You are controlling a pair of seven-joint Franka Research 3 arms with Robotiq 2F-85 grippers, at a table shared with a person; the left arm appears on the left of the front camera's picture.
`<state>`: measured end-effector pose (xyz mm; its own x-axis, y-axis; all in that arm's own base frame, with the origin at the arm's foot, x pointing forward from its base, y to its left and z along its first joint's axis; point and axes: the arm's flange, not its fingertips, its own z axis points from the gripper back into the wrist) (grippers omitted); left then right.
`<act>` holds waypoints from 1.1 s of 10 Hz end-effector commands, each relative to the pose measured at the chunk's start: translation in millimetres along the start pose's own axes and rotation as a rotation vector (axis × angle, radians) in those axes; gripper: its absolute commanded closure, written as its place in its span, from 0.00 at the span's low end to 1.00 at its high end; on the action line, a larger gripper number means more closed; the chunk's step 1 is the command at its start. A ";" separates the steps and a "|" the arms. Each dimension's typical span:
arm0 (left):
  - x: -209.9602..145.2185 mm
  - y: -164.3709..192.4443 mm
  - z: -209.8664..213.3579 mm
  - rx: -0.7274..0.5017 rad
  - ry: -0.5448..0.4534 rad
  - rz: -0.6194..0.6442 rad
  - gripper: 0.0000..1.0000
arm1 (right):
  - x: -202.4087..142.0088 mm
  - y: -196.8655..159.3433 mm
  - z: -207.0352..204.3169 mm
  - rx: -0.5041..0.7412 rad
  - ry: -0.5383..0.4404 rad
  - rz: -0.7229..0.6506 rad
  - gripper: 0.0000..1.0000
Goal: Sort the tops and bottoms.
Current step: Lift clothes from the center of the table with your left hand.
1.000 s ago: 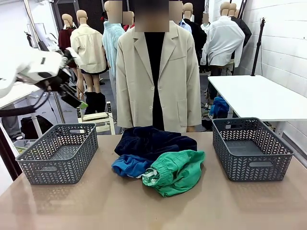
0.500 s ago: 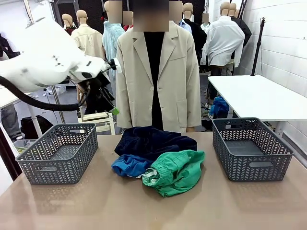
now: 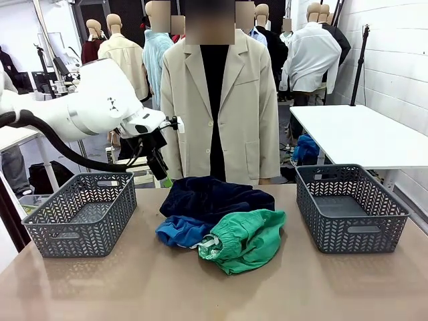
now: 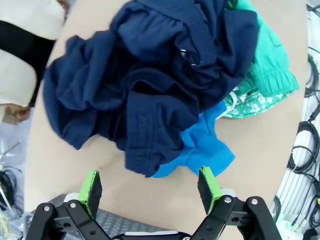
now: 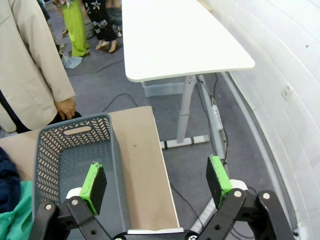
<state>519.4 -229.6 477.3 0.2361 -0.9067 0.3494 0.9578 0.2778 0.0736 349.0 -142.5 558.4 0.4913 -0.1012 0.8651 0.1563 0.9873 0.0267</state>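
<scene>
The clothes lie in one pile at the table's middle. The dark navy bottoms (image 3: 215, 195) are on top at the back, the emerald green bottoms (image 3: 249, 237) with a white drawstring sit at the front right, and the royal-blue top (image 3: 179, 231) peeks out at the front left. My left gripper (image 3: 163, 176) hangs open just left of the pile, above the table. In the left wrist view my left gripper (image 4: 150, 184) is open and empty over the navy bottoms (image 4: 150, 75), the blue top (image 4: 202, 150) and the green bottoms (image 4: 267, 65). My right gripper (image 5: 156, 179) is open and empty off to the right of the right basket (image 5: 75, 160).
A grey mesh basket (image 3: 80, 214) stands at the table's left and another (image 3: 351, 207) at the right. A person in a beige coat (image 3: 217, 100) stands at the far edge behind the pile. A white table (image 5: 175, 35) stands off to the right.
My left arm has swung from the far left rightward and down, bringing its open gripper beside the pile. The clothes have not moved.
</scene>
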 end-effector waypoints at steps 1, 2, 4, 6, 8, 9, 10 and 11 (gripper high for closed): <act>2.0 8.7 -9.3 -0.101 -0.057 -0.030 0.00 | -1.9 -0.8 -0.4 -0.001 0.012 -0.003 0.00; 0.7 10.4 -24.7 -0.078 -0.062 -0.032 0.00 | -1.9 -0.8 -0.4 -0.001 0.012 -0.003 0.00; 2.3 -0.1 -21.1 -0.070 -0.026 -0.009 0.00 | -1.9 -0.8 -0.4 -0.001 0.012 -0.003 0.00; -0.4 4.6 -34.9 -0.083 -0.025 0.003 0.00 | -1.9 -0.8 -0.4 -0.001 0.012 -0.003 0.00; 6.8 8.0 -55.9 -0.051 -0.045 -0.001 0.00 | -1.9 -0.8 -0.4 -0.001 0.012 -0.003 0.00; 9.9 11.2 -62.5 -0.066 -0.048 -0.017 0.00 | -1.9 -0.8 -0.4 -0.001 0.012 -0.003 0.00; 12.1 14.4 -65.8 -0.085 -0.053 -0.009 0.00 | -1.9 -0.8 -0.4 -0.001 0.012 -0.003 0.00; 11.7 17.7 -69.6 -0.080 -0.034 0.003 0.00 | -1.9 -0.8 -0.4 -0.001 0.012 -0.003 0.00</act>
<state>541.1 -258.8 414.5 0.2275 -0.8966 0.3800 0.9693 0.2457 -0.0006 348.9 -142.7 558.4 0.4912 -0.1014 0.8651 0.1570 0.9872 0.0266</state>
